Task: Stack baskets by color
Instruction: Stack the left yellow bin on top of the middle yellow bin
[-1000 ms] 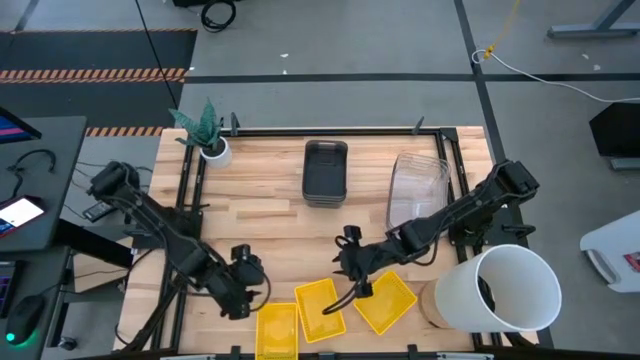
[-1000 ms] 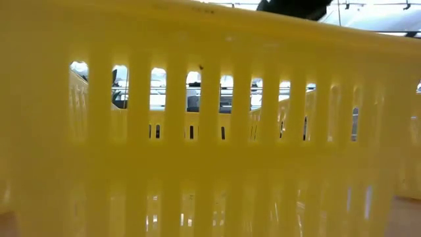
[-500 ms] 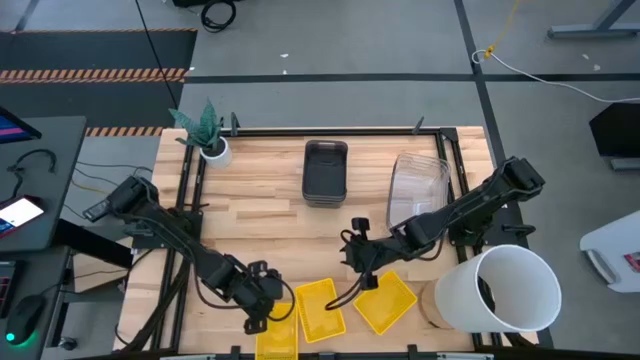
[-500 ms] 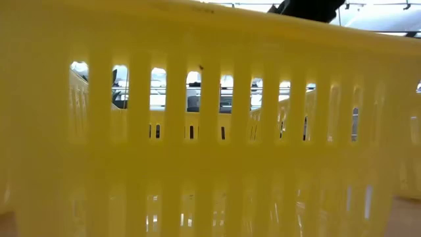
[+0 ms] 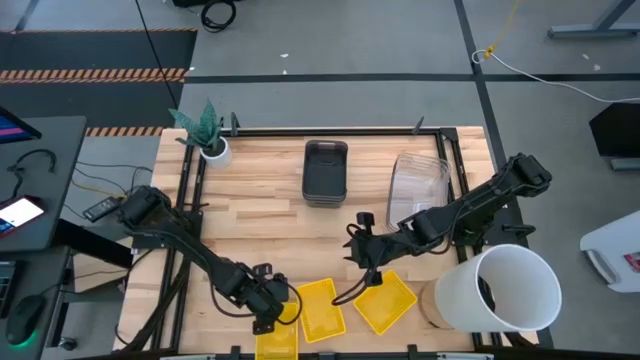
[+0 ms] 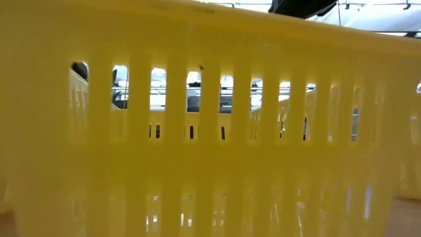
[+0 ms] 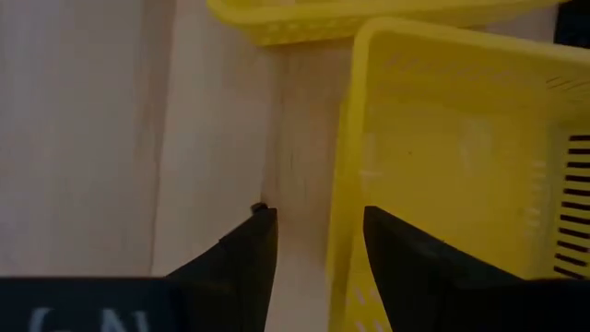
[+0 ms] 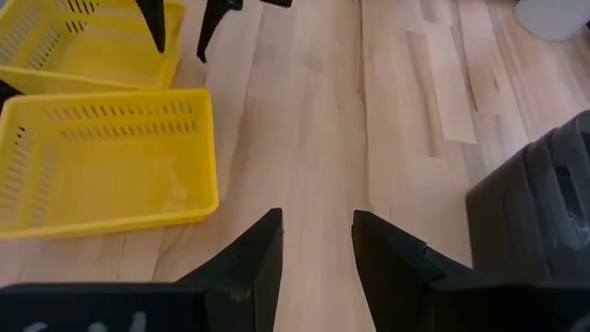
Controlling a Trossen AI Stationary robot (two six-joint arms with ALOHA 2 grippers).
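No text, label, brand or number can be read in any view. The only sign-like marking is the orange-and-black hazard striping (image 5: pixel 95 73) on the floor beyond the wooden table (image 5: pixel 270 215), on the side where the potted plant (image 5: pixel 205 130) stands. A lit phone screen (image 5: pixel 20 212) lies on the desk beside that table, but nothing on it can be made out. Pale marks on each wrist camera's housing are too blurred to read.

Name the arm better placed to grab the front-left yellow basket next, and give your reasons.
Left. The left gripper is already down at the front-left yellow basket, fingers open astride its rim in the left wrist view. The right gripper hovers open over bare wood, farther away near the other yellow baskets.
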